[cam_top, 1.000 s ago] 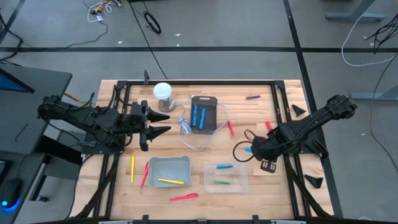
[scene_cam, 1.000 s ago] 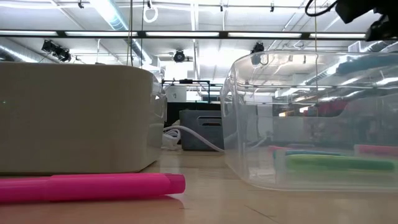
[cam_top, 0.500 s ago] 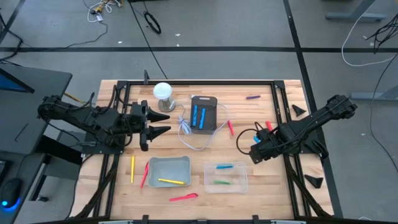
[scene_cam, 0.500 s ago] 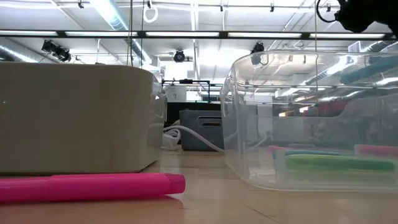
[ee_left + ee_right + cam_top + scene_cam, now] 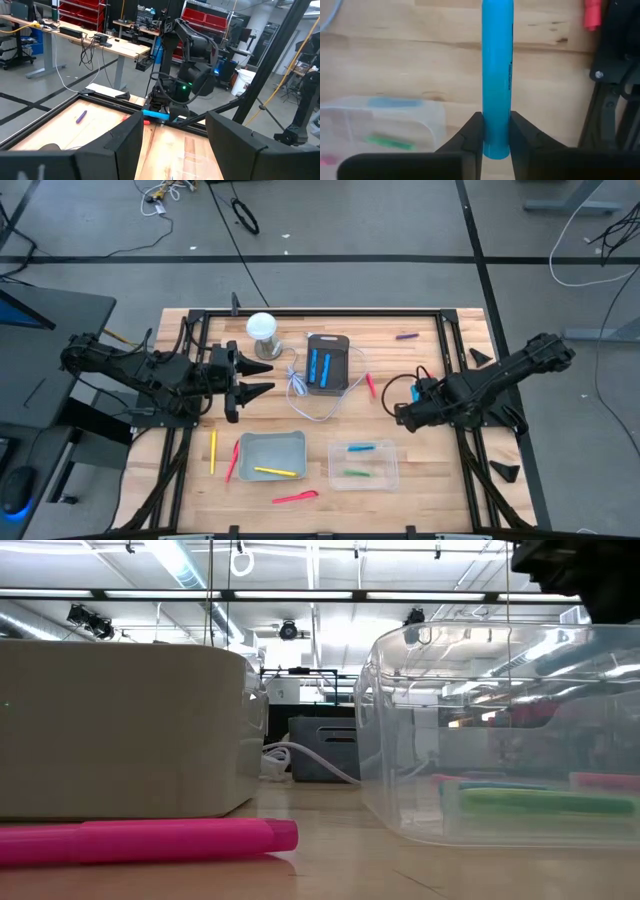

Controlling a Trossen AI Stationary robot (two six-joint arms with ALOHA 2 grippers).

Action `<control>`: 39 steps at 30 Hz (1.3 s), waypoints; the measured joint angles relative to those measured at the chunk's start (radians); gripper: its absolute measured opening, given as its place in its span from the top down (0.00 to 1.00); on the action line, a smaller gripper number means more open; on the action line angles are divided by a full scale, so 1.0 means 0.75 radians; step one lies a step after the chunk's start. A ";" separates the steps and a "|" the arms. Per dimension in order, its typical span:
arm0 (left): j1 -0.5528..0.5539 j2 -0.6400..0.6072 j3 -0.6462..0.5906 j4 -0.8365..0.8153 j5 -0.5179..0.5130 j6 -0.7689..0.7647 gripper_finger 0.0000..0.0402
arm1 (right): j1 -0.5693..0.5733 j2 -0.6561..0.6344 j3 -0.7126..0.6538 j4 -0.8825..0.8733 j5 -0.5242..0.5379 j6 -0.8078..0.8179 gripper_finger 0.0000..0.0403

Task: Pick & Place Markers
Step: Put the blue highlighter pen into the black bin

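Wooden table [image 5: 420, 470], right tool [image 5: 495, 131] clamped on blue marker [image 5: 496, 75] beside clear bin [image 5: 363, 464], left tool [image 5: 252, 381] wide open, idle.

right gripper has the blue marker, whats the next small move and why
Probably carry it toward the clear bin and let go above it. The right gripper is shut on the blue marker above bare wood beside that bin, which already holds a blue and a green marker.
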 joint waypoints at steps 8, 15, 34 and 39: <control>0.009 -0.007 0.000 -0.002 0.000 0.015 0.45 | -0.258 0.094 0.000 0.163 -0.003 -0.214 0.87; 0.009 -0.062 0.001 0.000 -0.001 0.106 0.45 | -0.472 0.230 0.000 0.471 -0.016 -0.360 0.87; 0.009 -0.082 0.001 -0.008 0.106 0.155 0.45 | -0.755 0.591 0.459 0.476 0.028 -0.629 0.87; 0.009 -0.082 0.001 -0.008 0.110 0.154 0.45 | -0.810 0.728 0.647 0.444 0.027 -0.698 0.87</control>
